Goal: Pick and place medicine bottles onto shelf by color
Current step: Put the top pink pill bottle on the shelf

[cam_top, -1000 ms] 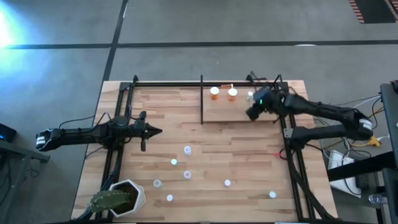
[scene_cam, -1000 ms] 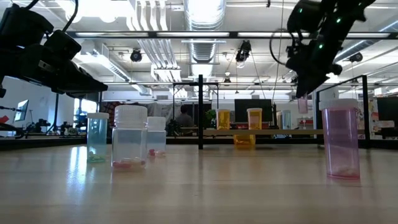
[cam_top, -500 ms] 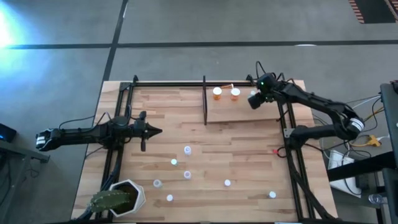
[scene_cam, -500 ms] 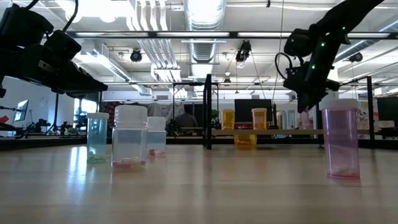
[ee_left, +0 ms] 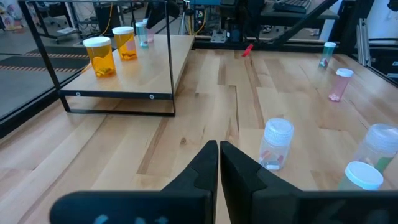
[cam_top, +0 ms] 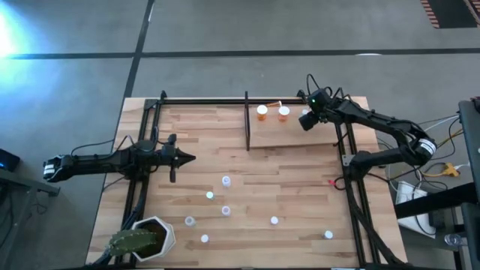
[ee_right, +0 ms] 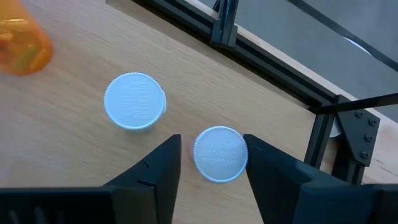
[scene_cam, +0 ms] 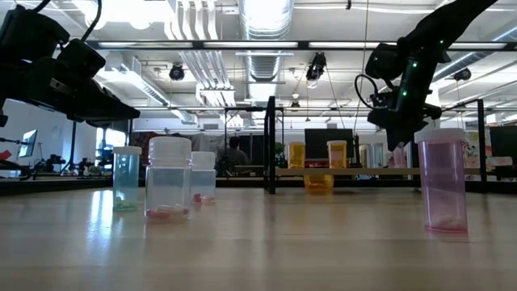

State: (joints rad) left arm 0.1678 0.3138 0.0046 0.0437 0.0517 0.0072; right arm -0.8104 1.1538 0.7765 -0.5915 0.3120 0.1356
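Note:
The shelf (cam_top: 289,136), a light-wood panel in black rods, stands at the table's far right. Two orange bottles (cam_top: 262,112) (cam_top: 283,112) stand on it. My right gripper (ee_right: 211,152) hangs over the shelf's right end, pointing down and open. Its fingers flank a pale-capped pinkish bottle (ee_right: 219,154) that stands beside a bluish-capped one (ee_right: 134,101). My left gripper (ee_left: 219,155) is shut and hovers at mid-left (cam_top: 191,157). Several small bottles (cam_top: 226,211) stand loose on the near half of the table. My right gripper straddles the bottle's cap (ee_right: 219,154) from above. One finger (ee_right: 166,163) stands clear of the cap, with a strip of pink body showing in the gap. Whether the other finger (ee_right: 258,158) touches the cap's edge I cannot tell.
A white pot with a cactus (cam_top: 146,236) sits at the near left corner. Black frame rods run along the table's far, left and right sides (cam_top: 349,172). In the low view a tall pink bottle (scene_cam: 441,182) and clear bottles (scene_cam: 170,178) stand close to the camera.
My right gripper moved toward the far edge and down over the shelf's right end, bringing the pinkish bottle with it, then kept still for the last half second. The shelf, with its orange bottles, slid a little toward the table's right.

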